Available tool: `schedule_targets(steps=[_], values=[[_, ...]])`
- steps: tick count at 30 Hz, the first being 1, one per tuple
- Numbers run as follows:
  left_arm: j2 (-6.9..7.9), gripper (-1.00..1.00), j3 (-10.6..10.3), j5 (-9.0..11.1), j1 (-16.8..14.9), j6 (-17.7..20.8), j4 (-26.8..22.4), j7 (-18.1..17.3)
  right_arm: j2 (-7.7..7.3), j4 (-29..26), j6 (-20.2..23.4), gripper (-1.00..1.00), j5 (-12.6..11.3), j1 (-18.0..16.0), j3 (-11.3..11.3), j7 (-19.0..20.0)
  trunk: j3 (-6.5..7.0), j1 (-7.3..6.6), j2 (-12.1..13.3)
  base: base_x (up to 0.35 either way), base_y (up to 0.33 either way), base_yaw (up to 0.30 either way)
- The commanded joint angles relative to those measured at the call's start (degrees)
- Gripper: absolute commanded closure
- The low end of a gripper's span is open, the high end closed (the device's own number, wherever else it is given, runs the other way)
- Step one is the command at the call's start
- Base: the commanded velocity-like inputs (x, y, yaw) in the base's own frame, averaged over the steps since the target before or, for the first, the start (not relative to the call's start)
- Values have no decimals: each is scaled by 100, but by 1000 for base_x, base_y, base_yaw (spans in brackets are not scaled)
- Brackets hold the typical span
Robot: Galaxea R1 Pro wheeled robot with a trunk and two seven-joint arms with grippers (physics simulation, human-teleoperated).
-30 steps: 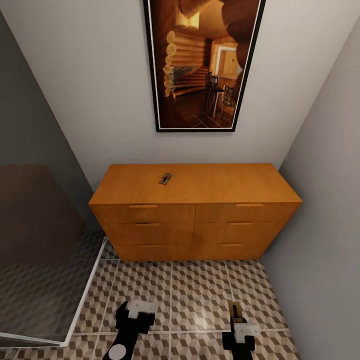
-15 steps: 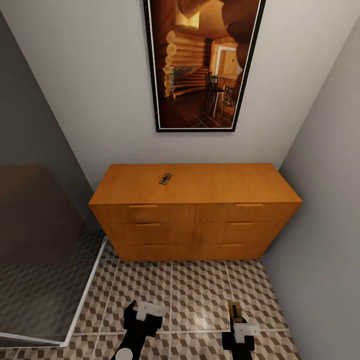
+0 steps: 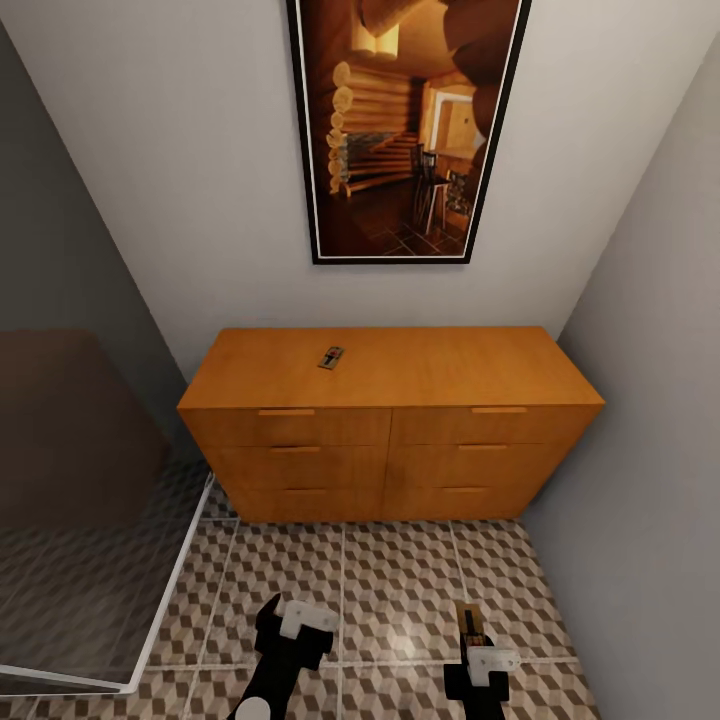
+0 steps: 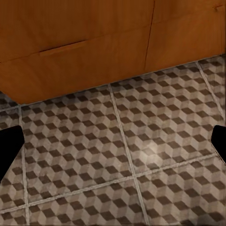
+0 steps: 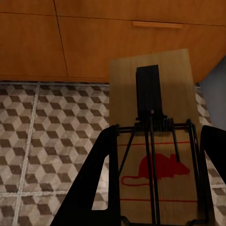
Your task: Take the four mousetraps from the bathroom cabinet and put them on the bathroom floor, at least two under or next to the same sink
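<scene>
Right gripper point(image 5: 155, 188) is clamped on a mousetrap point(image 5: 153, 141), low in the frame, black fingers pinching the board's two long edges with the wire spring and red mouse print facing up. Left gripper point(image 3: 300, 625), bottom left of centre, spreads its fingers wide with nothing between them. A thin stiff wooden board, surely light; the edges are the safe hold, clear of the sprung wire. A second mousetrap point(image 3: 331, 357) lies on top of the cabinet point(image 3: 390, 440), mid-frame. Below, the bathroom floor point(image 3: 400, 580) lies open for a drop. A glass panel point(image 3: 90, 560) crowds the lower left, a wall point(image 3: 660, 400) the right, a picture point(image 3: 405, 130) above.
</scene>
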Motion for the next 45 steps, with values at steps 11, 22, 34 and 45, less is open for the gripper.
schedule_targets(steps=[11,22,34,45], values=[[-51,-100,-13,-2,-4,165,-576,43,-9,4,-10,100,-29,-4,50,-24,-10,3,-10,0,0,0],[-663,-100,0,-16,-110,1812,-1662,39,-5,4,-3,100,-29,-4,50,-24,-10,3,-10,0,0,0],[-711,-100,750,-9,-1907,2947,-1668,51,-7,4,-3,100,-28,-4,50,-17,-10,3,-10,0,0,0],[-718,-100,1033,108,-3808,4225,-1620,40,-7,4,-3,100,-25,-4,50,-11,-10,3,-10,0,0,0]])
